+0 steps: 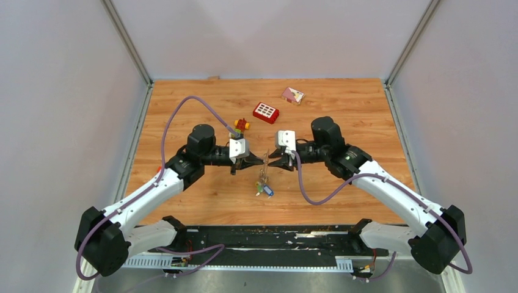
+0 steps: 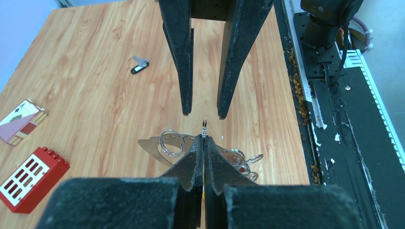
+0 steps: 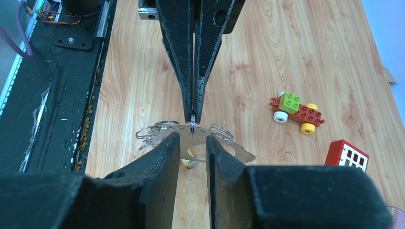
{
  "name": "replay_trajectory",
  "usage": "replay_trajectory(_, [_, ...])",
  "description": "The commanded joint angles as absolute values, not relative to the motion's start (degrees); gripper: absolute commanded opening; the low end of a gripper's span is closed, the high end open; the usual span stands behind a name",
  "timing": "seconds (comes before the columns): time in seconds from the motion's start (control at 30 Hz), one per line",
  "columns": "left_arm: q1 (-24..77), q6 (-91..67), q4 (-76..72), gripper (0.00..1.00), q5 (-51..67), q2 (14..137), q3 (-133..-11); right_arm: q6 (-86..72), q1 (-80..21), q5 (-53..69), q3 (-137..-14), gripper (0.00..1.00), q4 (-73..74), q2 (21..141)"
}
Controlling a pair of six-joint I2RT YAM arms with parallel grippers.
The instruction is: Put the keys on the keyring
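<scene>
Currently, with my left gripper (image 2: 204, 139) clamped on the keyring (image 2: 204, 125) above mid-table and my right gripper (image 3: 192, 138) parted and empty, the narrow tip pinch could let the hoop pivot or slip, being thin grey wire with small tagged keys (image 1: 264, 188) dangling below.

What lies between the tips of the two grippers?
The keyring, seen edge-on, pinched by the shut left gripper; the left wrist view shows it best.
</scene>
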State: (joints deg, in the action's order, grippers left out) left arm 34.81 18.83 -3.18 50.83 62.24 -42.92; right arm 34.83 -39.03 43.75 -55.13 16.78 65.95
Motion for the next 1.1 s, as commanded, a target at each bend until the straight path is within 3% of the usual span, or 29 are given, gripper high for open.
replay_trajectory(0.0, [35.31, 19.46, -5.12, 0.00, 51.33, 62.05, -45.75, 34.82, -40.17, 43.06, -56.81, 0.25, 14.75, 67.14])
replay_trajectory(0.27, [35.34, 19.16, -5.59, 0.00, 51.62, 62.01, -45.59, 34.85, -41.22, 42.31, -57.38, 0.16, 14.81, 68.47])
replay_trajectory(0.5, [35.39, 20.21, -5.20, 0.00, 52.18, 61.94, -45.31, 33.54, -41.29, 41.19, -56.70, 0.00, 12.52, 68.16])
replay_trajectory(0.63, [35.37, 22.45, -3.90, 0.37, 53.09, 60.68, -45.90, 34.36, -41.01, 40.55, -55.71, 0.00, 11.91, 66.53])
replay_trajectory(0.73, [33.89, 24.27, -4.15, 0.51, 53.32, 58.48, -45.43, 34.33, -39.73, 43.26, -54.92, 0.00, 11.52, 64.89])
replay_trajectory(0.87, [31.50, 21.60, -9.83, 0.55, 54.97, 57.64, -43.09, 33.09, -38.45, 47.80, -54.64, 0.00, 10.75, 63.33])
replay_trajectory(1.07, [31.05, 13.85, -19.37, 0.52, 59.24, 60.01, -40.90, 31.47, -37.58, 50.73, -54.93, 0.00, 10.13, 62.93])
